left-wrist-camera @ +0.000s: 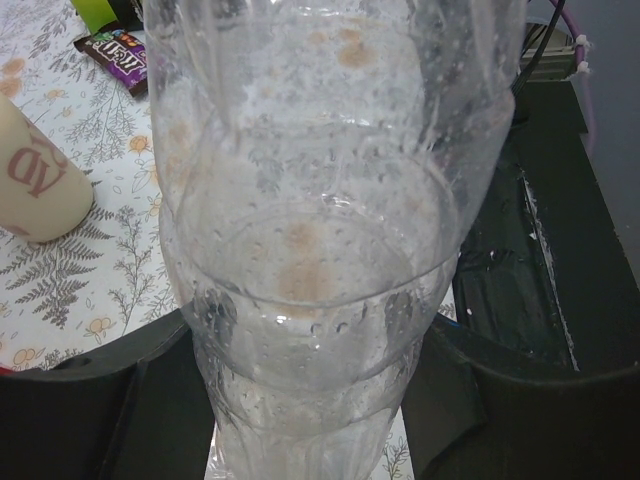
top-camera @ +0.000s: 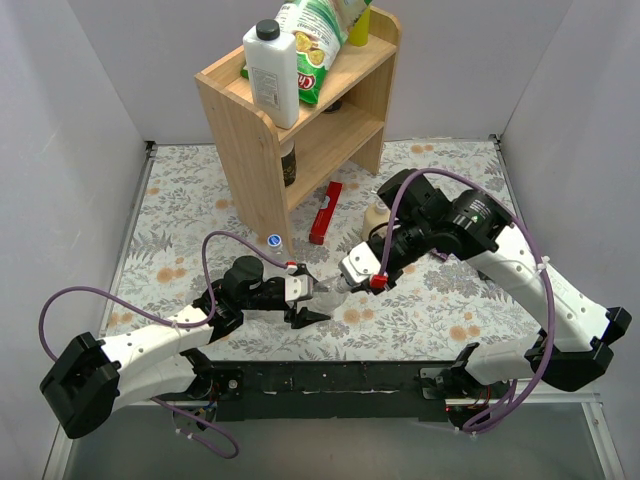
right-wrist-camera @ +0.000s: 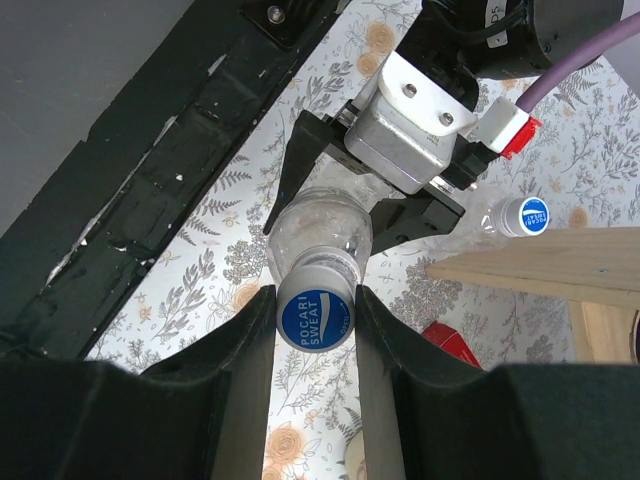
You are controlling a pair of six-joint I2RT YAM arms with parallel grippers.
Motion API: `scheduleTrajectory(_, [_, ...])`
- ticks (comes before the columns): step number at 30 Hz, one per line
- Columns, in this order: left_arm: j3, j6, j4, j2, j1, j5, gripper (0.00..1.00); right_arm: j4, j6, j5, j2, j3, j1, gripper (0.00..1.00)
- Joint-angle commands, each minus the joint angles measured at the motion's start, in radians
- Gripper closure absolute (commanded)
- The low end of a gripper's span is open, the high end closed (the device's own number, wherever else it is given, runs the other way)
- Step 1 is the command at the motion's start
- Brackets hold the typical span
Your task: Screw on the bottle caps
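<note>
L claw (top-camera: 312, 301) clamped round clear bottle (left-wrist-camera: 310, 250) body; R claw (right-wrist-camera: 313, 300) pinching its blue cap (right-wrist-camera: 316, 320).

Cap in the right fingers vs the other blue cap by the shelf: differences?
The gripped cap is pinched by the right gripper, on the bottle that the left gripper clamps; the shelf-side cap is untouched. The gripped cap is away from the wooden shelf; the shelf-side cap sits right by it. Both blue, printed Pocari Sweat.
</note>
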Motion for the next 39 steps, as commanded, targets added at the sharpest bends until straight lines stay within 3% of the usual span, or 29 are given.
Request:
scheduleTrajectory(1, [0.023,0.031,0.026,-0.021,-0.007,0.025,1.00,0.011,-0.017,0.029,0.007,-0.010,0.015,0.99])
scheduleTrajectory(22, [0.017,0.052,0.083,-0.041,-0.014,-0.006,1.00,-0.021,-0.048,0.135,0.050,-0.015,0.059,0.99])
scheduleTrajectory(30, [-0.057,0.000,0.255,-0.064,-0.014,-0.095,1.00,0.000,0.308,0.155,0.133,-0.007,0.058,0.99])
scheduleTrajectory(37, [-0.057,-0.052,0.295,-0.066,-0.014,-0.129,1.00,0.153,0.673,0.261,0.125,-0.038,0.058,0.99])
scheduleTrajectory(39, [-0.048,-0.060,0.292,-0.070,-0.014,-0.132,1.00,0.166,0.693,0.291,0.122,-0.041,0.058,0.99])
